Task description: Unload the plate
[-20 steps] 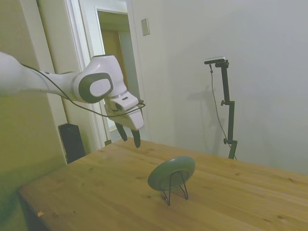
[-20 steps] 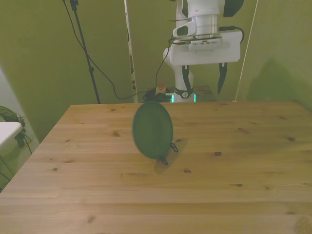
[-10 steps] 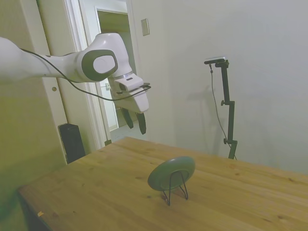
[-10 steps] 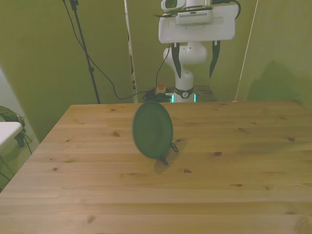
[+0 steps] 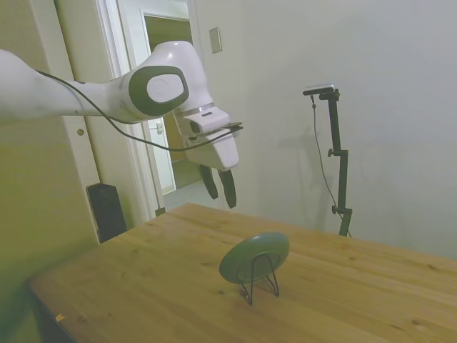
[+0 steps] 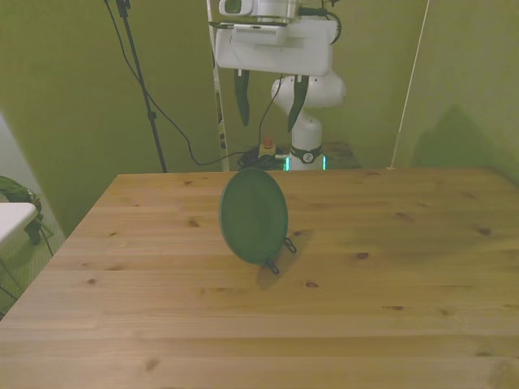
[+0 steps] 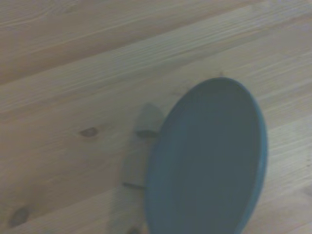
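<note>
Here the plate [image 5: 255,257] stands nearly upright, leaning back in a thin black wire stand [image 5: 261,281] near the middle of the wooden surface [image 5: 143,286]; from the wrist camera we see its dished face [image 7: 209,161] close below. Nothing touches it. Our pincer [image 6: 267,101] hangs well above the surface, roughly over the plate and apart from it, fingers spread wide with nothing between them. We judge this to be the approach, the grasp not yet begun. Next we would need to bring the pincer down over the plate's upper rim, one finger either side of it, close, and lift it clear of the wire without dragging the stand along.
</note>
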Controlling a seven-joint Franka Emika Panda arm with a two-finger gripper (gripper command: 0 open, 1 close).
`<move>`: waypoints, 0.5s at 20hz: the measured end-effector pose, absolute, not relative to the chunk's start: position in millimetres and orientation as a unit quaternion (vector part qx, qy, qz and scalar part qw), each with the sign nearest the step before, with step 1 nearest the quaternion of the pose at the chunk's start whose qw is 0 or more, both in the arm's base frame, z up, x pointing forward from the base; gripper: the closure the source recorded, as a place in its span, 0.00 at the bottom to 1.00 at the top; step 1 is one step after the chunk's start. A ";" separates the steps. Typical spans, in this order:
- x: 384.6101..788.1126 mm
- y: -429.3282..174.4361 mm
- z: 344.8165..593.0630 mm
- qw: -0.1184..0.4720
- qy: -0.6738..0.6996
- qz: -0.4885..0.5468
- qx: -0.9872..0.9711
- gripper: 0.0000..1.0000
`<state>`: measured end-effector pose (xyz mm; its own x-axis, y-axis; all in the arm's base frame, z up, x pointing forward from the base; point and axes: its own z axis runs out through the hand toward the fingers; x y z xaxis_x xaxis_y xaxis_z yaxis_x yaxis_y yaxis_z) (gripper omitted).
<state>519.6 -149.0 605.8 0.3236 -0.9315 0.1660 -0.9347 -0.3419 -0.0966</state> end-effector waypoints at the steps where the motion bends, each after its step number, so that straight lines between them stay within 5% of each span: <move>1: 521.2 -156.1 602.0 0.015 -0.578 0.094 0.811 0.00; 10: 537.3 -193.6 579.4 0.072 -0.593 0.061 0.800 0.00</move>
